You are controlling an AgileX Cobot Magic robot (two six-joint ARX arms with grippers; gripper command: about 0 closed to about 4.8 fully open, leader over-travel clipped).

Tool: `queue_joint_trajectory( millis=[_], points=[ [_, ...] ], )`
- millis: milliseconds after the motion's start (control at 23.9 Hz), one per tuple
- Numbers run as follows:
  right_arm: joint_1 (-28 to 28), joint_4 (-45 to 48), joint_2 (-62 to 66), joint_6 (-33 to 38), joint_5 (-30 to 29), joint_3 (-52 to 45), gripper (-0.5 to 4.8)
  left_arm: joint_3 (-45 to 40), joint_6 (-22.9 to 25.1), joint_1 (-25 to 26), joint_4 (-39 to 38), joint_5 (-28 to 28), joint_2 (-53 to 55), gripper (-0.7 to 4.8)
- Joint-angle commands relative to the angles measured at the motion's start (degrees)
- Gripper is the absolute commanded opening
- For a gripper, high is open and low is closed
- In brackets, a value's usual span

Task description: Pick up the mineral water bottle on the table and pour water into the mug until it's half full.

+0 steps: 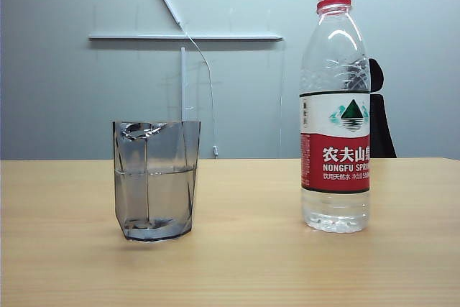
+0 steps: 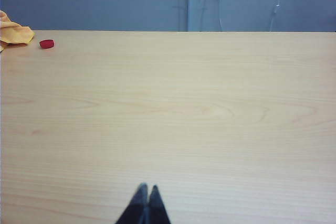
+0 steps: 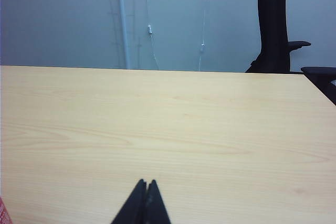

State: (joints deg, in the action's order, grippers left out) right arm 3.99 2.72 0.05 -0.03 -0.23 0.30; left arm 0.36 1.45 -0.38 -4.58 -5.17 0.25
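Already the mug (image 1: 155,181) held water (image 1: 154,199) to a line roughly midway up its smoky faceted wall, so by my reading the pour was as good as done. The mineral water bottle (image 1: 336,113) stood upright on the counter (image 1: 237,264), well apart from the mug and to its right in the exterior view, its cap off and only a shallow pool visible below the label. Neither arm showed in that view.

Each wrist camera looked out low across bare wood. The left hand (image 2: 145,188) had its two dark fingertips pressed together, gripping nothing; the right hand (image 3: 146,183) was likewise closed and empty. Neither was near the bottle or the mug, so I judged little remained beyond confirming the level.

The counter was pale wood with fine grain, and I saw no spill on it. At its far edge in the left wrist view lay a small red cap (image 2: 46,43), probably the bottle's, beside an orange cloth (image 2: 13,33). Behind stood a grey wall with thin cables hanging down, and a black office chair (image 3: 273,24) at the counter's far corner.
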Motion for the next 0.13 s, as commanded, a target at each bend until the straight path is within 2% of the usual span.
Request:
queue_joint_trajectory(
  millis=[42, 125],
  points=[
    [-0.02, 1.36, -0.09, -0.04, 0.11, -0.26, -0.05, 0.15, -0.17, 0.04, 0.37, 0.02, 0.09, -0.02],
    [-0.02, 1.36, -0.09, -0.04, 0.11, -0.26, -0.05, 0.15, -0.17, 0.04, 0.37, 0.02, 0.09, -0.02]
  ],
)
